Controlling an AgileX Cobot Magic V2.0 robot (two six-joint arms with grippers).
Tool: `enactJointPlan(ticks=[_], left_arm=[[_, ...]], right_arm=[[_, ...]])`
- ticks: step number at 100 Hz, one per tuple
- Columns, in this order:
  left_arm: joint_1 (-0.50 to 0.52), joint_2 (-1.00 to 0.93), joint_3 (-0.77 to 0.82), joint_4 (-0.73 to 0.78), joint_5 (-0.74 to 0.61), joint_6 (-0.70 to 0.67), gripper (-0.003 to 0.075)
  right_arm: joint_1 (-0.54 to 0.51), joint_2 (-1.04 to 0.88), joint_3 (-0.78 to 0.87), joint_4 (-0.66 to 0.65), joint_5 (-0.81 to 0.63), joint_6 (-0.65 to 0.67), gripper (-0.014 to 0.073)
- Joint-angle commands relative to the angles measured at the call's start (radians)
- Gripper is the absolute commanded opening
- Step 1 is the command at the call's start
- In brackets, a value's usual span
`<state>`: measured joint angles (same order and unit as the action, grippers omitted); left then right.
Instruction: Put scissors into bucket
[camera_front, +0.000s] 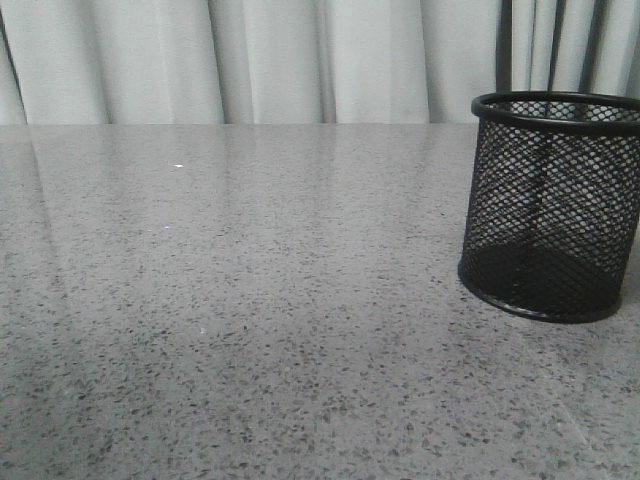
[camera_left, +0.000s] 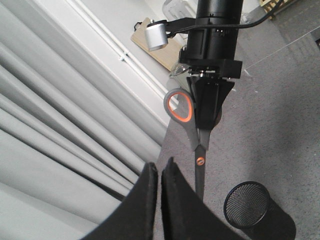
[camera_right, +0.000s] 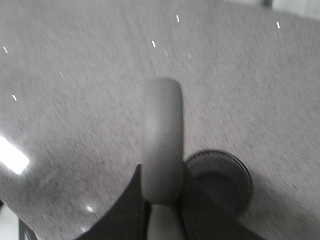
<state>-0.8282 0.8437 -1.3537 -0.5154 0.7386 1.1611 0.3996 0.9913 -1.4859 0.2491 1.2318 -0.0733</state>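
**Q:** What is here, and how many of each?

**A:** One bucket (camera_front: 555, 205), a black wire-mesh cylinder, stands upright at the right of a grey speckled table (camera_front: 250, 300), with pale curtains (camera_front: 250, 60) behind. Nothing shows inside it. There is one pair of scissors (camera_left: 192, 135), grey with orange lining in the handle loop and an orange pivot dot. Two arms are present, each with one gripper.

**Q:** Where are the scissors?

**A:** In the air, gripped by the right gripper (camera_left: 207, 117). Its fingers are clamped on the handle end; the blades point down, above the table and just beside the bucket's open mouth, not inside it.

**Q:** And the left gripper?

**A:** The left gripper (camera_left: 160, 197) holds nothing. Its two dark fingers stand nearly together, with only a thin slit between them.
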Motion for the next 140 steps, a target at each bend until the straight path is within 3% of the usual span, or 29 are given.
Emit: enactJointPlan(ticks=[1, 19, 52, 121, 128, 140], left_arm=[[-0.003, -0.004, -0.024, -0.015, -0.058, -0.016, -0.0021], [-0.003, -0.002, -0.017, 0.025, -0.048, -0.016, -0.0021], [-0.003, -0.002, -0.017, 0.056, 0.007, -0.036, -0.0021], [-0.003, 0.001, -0.017, 0.058, 0.073, -0.062, -0.0021], [-0.003, 0.001, -0.017, 0.060, 0.071, -0.072, -0.0021], [-0.003, 0.001, -0.001, 0.071, -0.020, -0.146, -0.0021]], right_arm=[[-0.007, 0.017, -0.076, -0.049, 0.084, 0.042, -0.0063], [-0.005, -0.042, -0.054, -0.053, 0.086, 0.083, -0.0063], [-0.005, -0.230, 0.215, -0.058, 0.086, 0.155, -0.0063], [-0.005, 0.183, 0.243, -0.126, 0.049, 0.117, -0.0060], [-0.005, 0.185, 0.243, -0.130, 0.025, 0.116, -0.0004], [-0.005, 0.183, 0.226, -0.142, 0.011, 0.115, 0.0236]])
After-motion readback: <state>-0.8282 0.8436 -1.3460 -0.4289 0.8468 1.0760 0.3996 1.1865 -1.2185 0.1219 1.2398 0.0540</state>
